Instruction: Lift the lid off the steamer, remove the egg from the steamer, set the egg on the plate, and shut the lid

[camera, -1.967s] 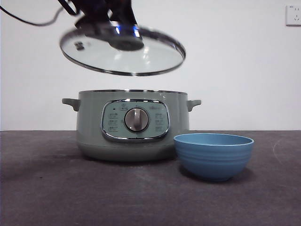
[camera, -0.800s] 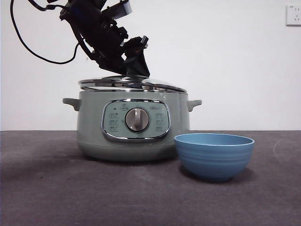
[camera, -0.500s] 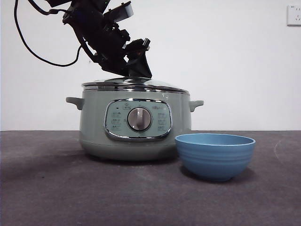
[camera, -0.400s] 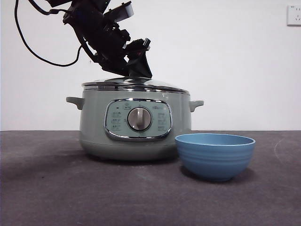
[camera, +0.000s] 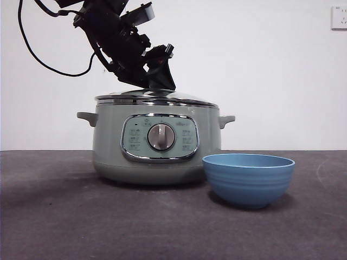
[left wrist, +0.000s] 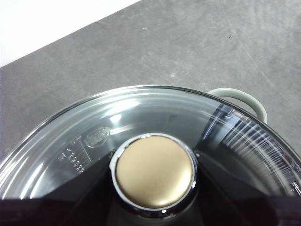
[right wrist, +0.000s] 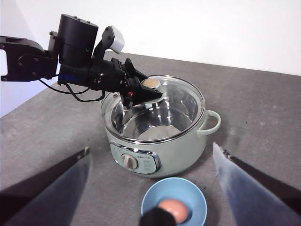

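The glass lid [camera: 157, 97] sits on the sage-green steamer [camera: 108, 141]. My left gripper [camera: 158, 86] comes down from the upper left and is shut on the lid's round knob [left wrist: 154, 172]. The right wrist view shows that gripper [right wrist: 148, 92] at the knob on the lid [right wrist: 176, 106]. The sky-blue plate [camera: 248, 184], a deep bowl, stands in front of the steamer to the right. The egg [right wrist: 173, 208] lies inside the plate [right wrist: 150, 200]. My right gripper [right wrist: 150, 150] hangs high above the plate, jaws wide open and empty, out of the front view.
A black cable [camera: 38, 59] loops from the left arm at the upper left. One steamer side handle [left wrist: 240, 96] shows past the lid's rim. The dark grey table [camera: 65, 216] runs to a white wall with a socket [camera: 339, 17].
The lid came down from the air onto the steamer with my left gripper on its knob. The steamer then shifted slightly to the right. The plate has stayed put.
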